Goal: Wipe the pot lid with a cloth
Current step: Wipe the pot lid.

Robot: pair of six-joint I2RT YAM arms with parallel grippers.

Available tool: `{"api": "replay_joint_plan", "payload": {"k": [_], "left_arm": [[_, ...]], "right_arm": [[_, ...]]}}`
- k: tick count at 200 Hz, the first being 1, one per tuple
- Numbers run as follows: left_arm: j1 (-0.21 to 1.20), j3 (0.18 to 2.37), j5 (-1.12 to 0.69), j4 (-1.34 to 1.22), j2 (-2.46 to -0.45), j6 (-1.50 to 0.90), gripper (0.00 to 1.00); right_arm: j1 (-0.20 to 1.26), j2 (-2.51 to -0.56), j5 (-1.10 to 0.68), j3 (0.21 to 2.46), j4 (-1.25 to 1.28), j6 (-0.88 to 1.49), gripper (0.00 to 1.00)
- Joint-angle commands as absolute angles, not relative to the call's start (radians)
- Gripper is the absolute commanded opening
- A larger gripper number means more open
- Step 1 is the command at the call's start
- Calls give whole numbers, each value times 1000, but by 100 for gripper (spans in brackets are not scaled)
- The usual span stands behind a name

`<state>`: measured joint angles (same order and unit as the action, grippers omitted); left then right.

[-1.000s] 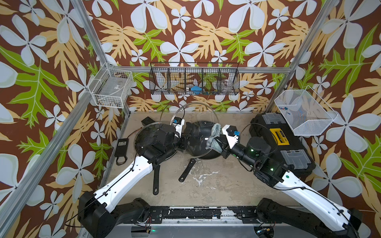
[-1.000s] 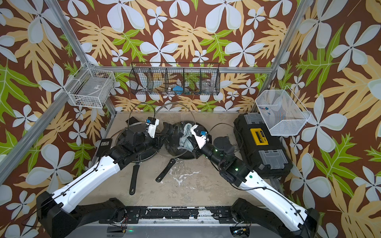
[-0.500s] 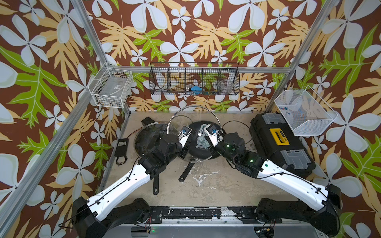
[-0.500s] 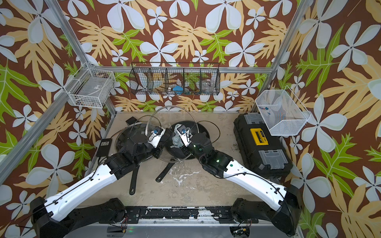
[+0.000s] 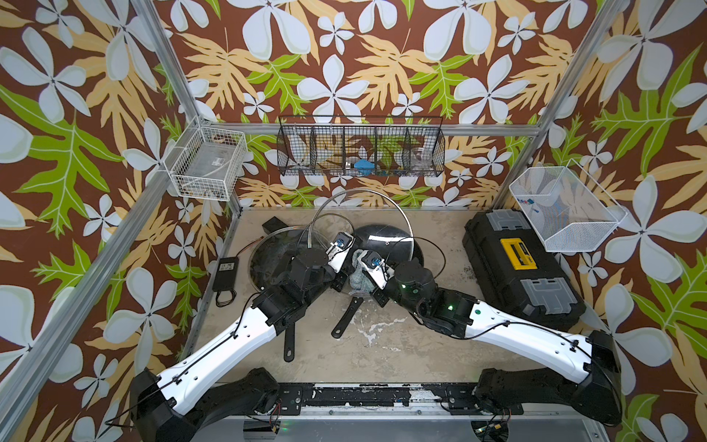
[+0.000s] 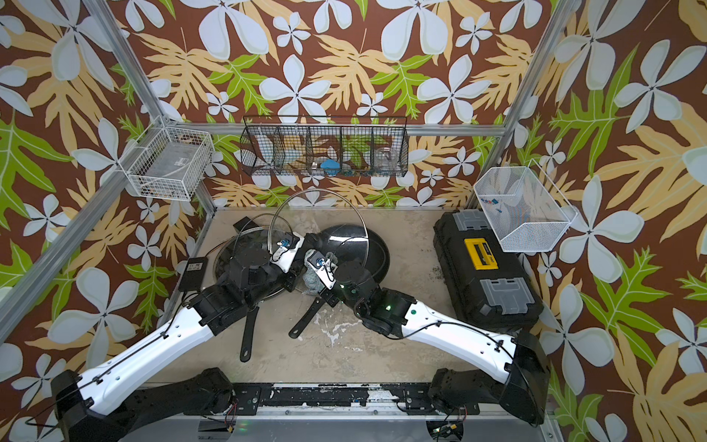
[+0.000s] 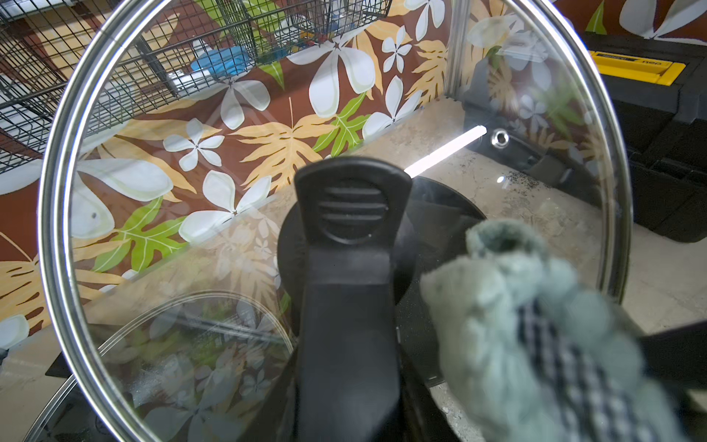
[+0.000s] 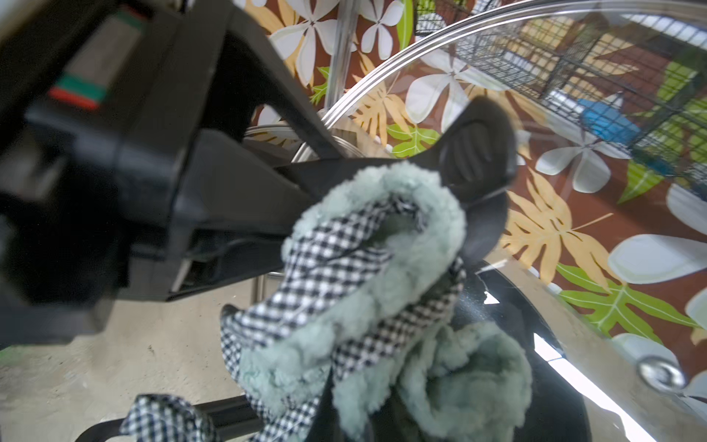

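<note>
Glass rimmed in steel, the pot lid (image 5: 375, 225) stands nearly upright in both top views, well apart from the black toolbox (image 5: 520, 268) and over a black frying pan (image 5: 417, 256). The left gripper (image 5: 344, 262) stays clamped on the lid's knob. The right gripper (image 5: 362, 269), shut tight on the bunched cloth (image 5: 356, 282), has travelled. A second ago that arm was folded up close to the toolbox with the cloth at the lid's toolbox-side rim. Now the arm lies stretched out, and the cloth sits low on the glass just beside the knob, farther from the toolbox. I read that as a wiping stroke across the face, so the task looks under way rather than finished. Counted here: two arms, one cloth, one toolbox and two frying pans with long handles. One power adapter (image 5: 225, 273) lies far from the toolbox. There are at least two lids: the held one and a second glass lid (image 5: 267, 248) lying on the pan farther from the toolbox; a thinner arc may be a third. Three wire baskets hang on the walls: a white basket (image 5: 208, 162), a black basket (image 5: 361, 151) and a white mesh basket (image 5: 566, 208) above the toolbox. In the left wrist view the lid's black knob stands in the middle, with the teal fleece (image 7: 535, 325) on its toolbox side; whether it presses the glass I cannot tell. In the right wrist view the cloth (image 8: 382, 268) shows a checked backing and its folds hide the jaws.
</note>
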<state>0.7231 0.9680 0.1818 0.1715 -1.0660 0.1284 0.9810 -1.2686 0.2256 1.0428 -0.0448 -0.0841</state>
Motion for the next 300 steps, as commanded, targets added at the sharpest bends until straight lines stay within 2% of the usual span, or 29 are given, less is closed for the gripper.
{"api": "replay_joint_plan", "payload": {"k": [1, 40, 92, 114, 141, 173, 205, 242, 300], "left_arm": [[722, 974, 183, 17, -1051, 146, 0], [723, 936, 60, 25, -1030, 309, 0], [723, 897, -26, 57, -971, 575, 0], [724, 893, -22, 70, -946, 671, 0], [724, 868, 0, 71, -924, 824, 0], [724, 849, 96, 70, -933, 966, 0], [724, 838, 161, 59, -936, 1071, 0], [724, 836, 195, 51, -943, 1150, 0], [739, 828, 196, 54, -950, 1195, 0]], "right_arm": [[923, -1230, 278, 1042, -46, -91, 0], [784, -1208, 228, 1091, -52, -110, 0], [751, -1372, 150, 1299, -85, -155, 0], [759, -1448, 73, 1374, -123, -139, 0], [807, -1505, 87, 1433, -161, -162, 0], [809, -1469, 162, 1408, -166, -163, 0], [739, -1394, 179, 1359, -161, -154, 0], [738, -1447, 143, 1411, -186, -174, 0], [897, -1641, 181, 1583, -211, -272, 0]]}}
